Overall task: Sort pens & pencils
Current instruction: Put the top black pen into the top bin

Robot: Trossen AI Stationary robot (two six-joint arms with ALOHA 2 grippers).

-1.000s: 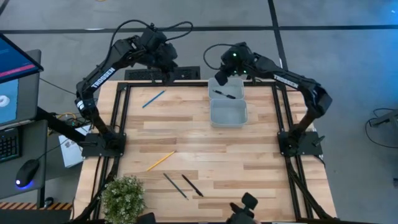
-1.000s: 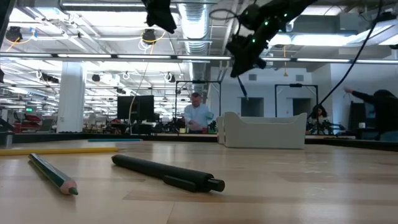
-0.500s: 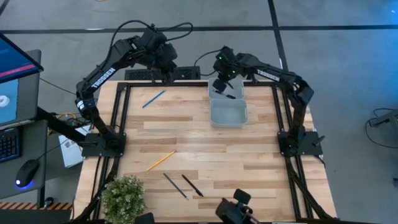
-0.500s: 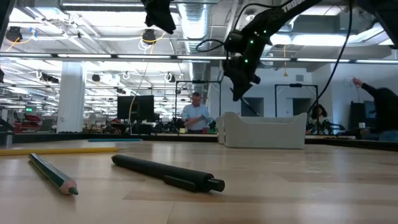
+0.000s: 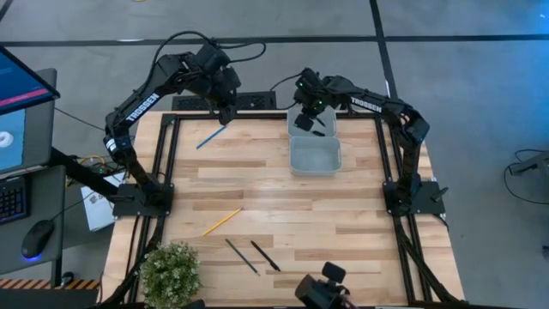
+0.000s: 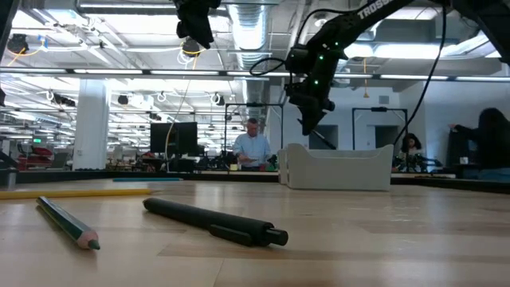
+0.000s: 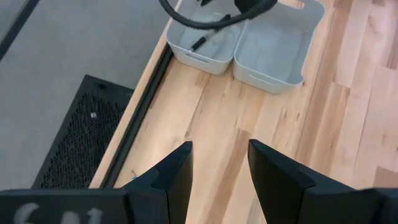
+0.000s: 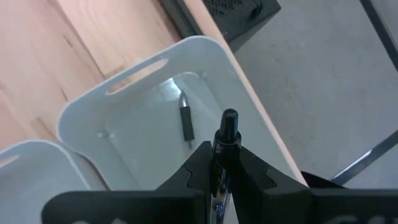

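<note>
Black pens (image 5: 264, 255), yellow (image 5: 221, 221) & lt-blue pencils (image 5: 212, 136), white bins (image 5: 315, 155).

A: The overhead camera is looking straight down on the whole bench (image 5: 283, 193); the low one is sitting at its surface, facing the room.

B: Both wrist cameras are peering past their pincers, the left mostly at bare table, the right closely at the white bins (image 7: 249, 43), shared overhead.

Lower barrel of the pen (image 8: 225, 155) hidden between the right end effector's (image 8: 219, 167) fingers.
</note>
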